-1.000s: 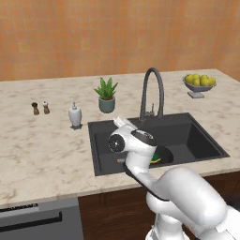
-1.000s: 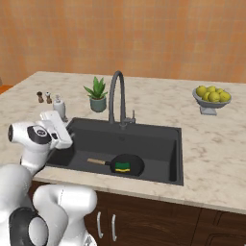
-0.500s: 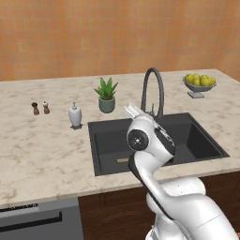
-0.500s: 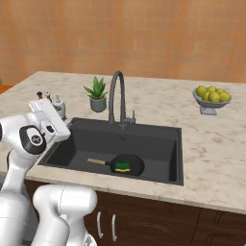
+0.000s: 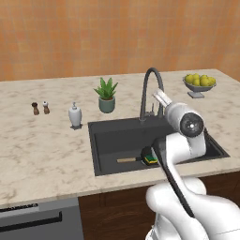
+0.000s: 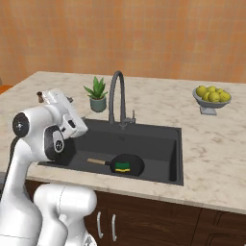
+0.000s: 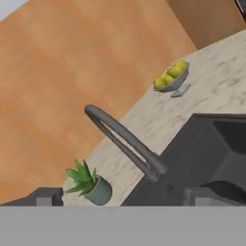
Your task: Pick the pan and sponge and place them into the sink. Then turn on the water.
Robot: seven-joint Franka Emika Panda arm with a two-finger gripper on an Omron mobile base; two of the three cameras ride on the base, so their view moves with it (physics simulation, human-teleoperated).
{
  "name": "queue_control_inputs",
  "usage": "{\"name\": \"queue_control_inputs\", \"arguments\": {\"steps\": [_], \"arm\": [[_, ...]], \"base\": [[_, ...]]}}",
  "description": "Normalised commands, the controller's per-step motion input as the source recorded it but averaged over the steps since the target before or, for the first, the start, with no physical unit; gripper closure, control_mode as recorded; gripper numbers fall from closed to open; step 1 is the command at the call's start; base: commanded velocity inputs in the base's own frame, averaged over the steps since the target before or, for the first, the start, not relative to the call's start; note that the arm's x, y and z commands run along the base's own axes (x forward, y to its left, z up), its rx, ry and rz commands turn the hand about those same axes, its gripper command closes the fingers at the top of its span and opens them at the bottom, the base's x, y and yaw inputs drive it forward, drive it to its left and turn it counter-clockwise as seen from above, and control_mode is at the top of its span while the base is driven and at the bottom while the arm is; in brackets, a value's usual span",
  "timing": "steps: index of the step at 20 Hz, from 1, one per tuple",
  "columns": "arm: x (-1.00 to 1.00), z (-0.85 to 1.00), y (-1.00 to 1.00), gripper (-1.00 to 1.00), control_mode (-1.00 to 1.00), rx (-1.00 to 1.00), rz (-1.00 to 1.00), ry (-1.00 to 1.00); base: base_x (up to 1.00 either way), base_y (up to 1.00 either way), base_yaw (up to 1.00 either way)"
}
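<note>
Sink [image 6: 158,144] holds pan [image 6: 132,163], sponge [image 6: 122,166]; gripper [image 5: 160,97] swung toward faucet [image 5: 149,86]

A round black frying pan [image 6: 128,165] with a pale wooden handle carries a yellow-and-green rectangular sponge [image 6: 122,166] in the dark grey basin sink [image 6: 158,146]. The beige marbled stone counter [image 5: 42,150] meets a mottled orange wall [image 5: 93,37]

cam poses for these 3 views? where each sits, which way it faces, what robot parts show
Left base view: behind the arm's left, facing forward-down at the sink; the arm rises lower right.
Right base view: behind its right, same sink, pan and sponge; the arm rises lower left.
Hand view: on the hand, tilted, facing the faucet, plant and fruit bowl; finger tips at bottom.
All three share the faucet.
</note>
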Motion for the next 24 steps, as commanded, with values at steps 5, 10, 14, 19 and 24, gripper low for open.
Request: {"name": "queue_control_inputs", "arguments": {"steps": [5, 10, 14, 19, 24], "arm": [[-0.11, 0.17, -0.83, -1.0, -1.0, 0.31, 0.1, 0.0], [0.0, 0.12, -0.8, -1.0, -1.0, 0.38, 0.07, 0.0], [0.0, 0.05, -0.62, -1.0, -1.0, 0.39, 0.05, 0.05], [0.01, 0.0, -0.52, -1.0, -1.0, 0.38, 0.06, 0.15], [0.35, -0.12, -0.33, -1.0, -1.0, 0.2, 0.11, 0.34]], "base": [[0.0, 0.0, 0.0], [0.0, 0.0, 0.0], [0.0, 0.0, 0.0], [0.0, 0.0, 0.0], [0.0, 0.0, 0.0]]}}
